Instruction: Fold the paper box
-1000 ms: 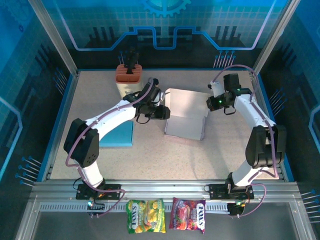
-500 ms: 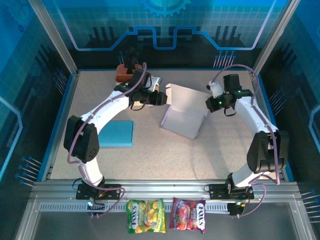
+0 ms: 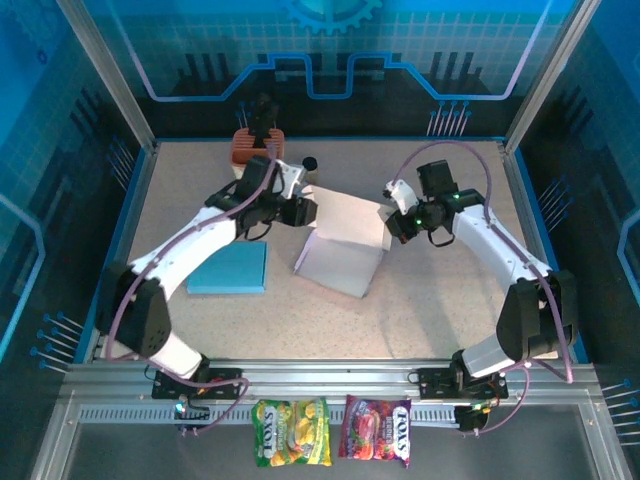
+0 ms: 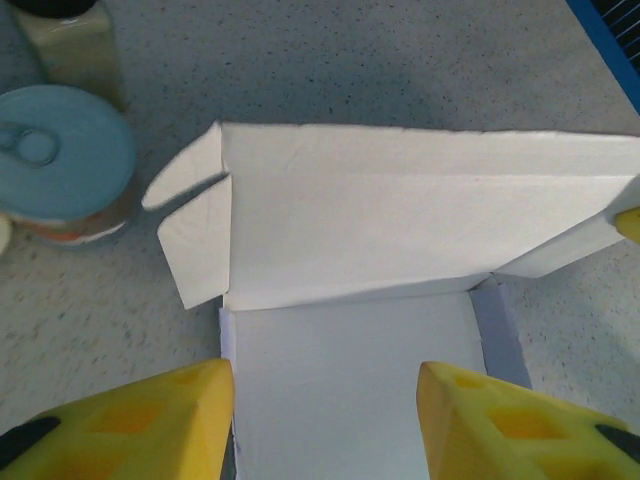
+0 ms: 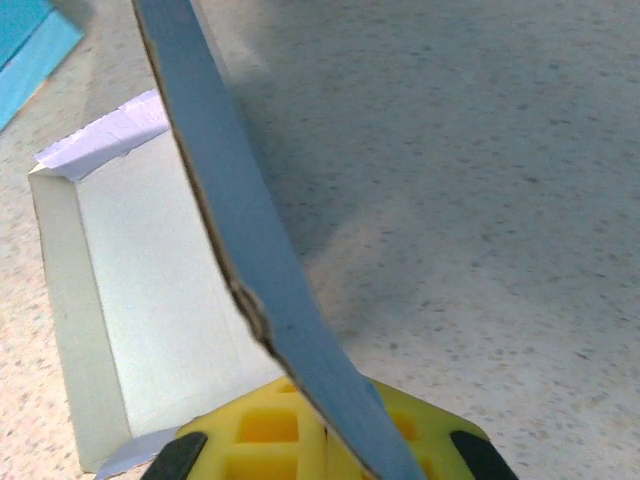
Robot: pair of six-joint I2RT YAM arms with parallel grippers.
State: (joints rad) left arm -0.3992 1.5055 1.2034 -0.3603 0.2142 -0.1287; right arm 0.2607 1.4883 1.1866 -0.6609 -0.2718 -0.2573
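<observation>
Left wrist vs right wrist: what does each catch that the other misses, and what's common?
Left wrist: the paper box from above with its flaps spread, a blue-lidded can off to its side, and the left gripper open over the box floor. Right wrist: a box wall seen edge-on, pinched in the shut right gripper, plus a corner of the blue pad. Both: the box's white inside and the speckled table.
</observation>
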